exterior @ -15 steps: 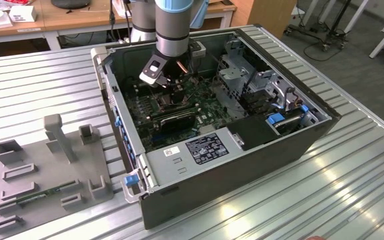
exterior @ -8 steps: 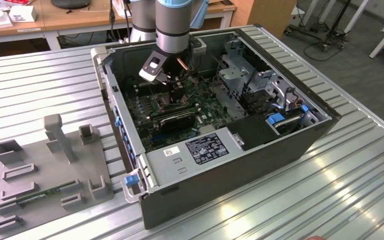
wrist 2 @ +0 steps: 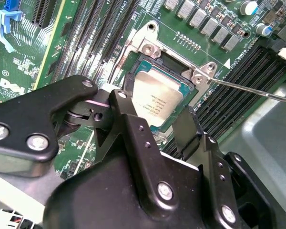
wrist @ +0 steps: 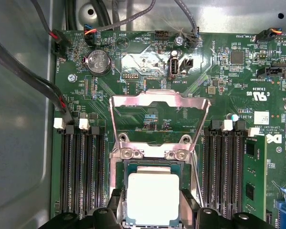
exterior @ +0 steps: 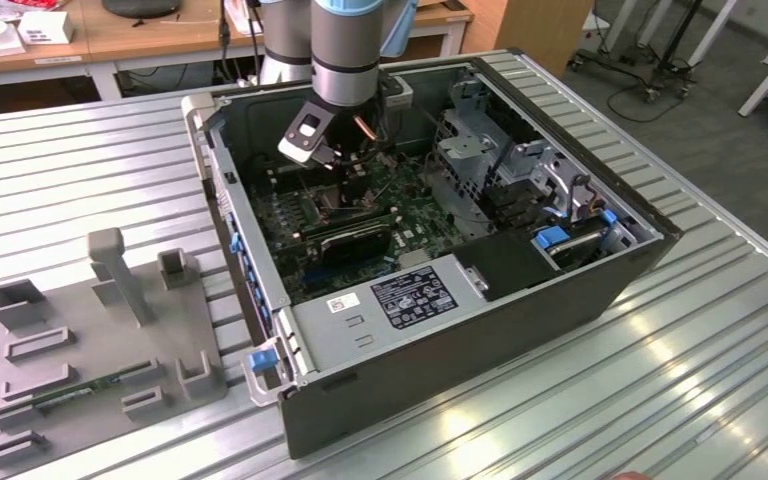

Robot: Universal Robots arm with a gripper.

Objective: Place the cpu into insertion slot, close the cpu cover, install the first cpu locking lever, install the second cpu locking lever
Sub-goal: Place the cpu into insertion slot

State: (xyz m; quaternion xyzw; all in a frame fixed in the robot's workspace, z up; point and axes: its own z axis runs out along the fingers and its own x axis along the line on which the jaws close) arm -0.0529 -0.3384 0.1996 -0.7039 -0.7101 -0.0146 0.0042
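A: Ribbed metal counter (exterior: 77, 170), with an open computer case (exterior: 491, 310) lying on it and a grey slotted fixture (exterior: 91, 350) at the exterior view's left. Wooden desks (exterior: 157, 35) stand behind, over a grey floor (exterior: 704, 110).

B: The cpu?

A: In the first wrist view the cpu (wrist: 152, 198) sits flat in the insertion slot (wrist: 152, 164), and the cpu cover (wrist: 159, 98) stands raised.

B: The gripper?

A: The gripper (wrist 2: 155, 107) is low over the board, its fingers (wrist 2: 131, 124) spread one on each side of the cpu. They seem just off its edges, though contact is hard to judge.
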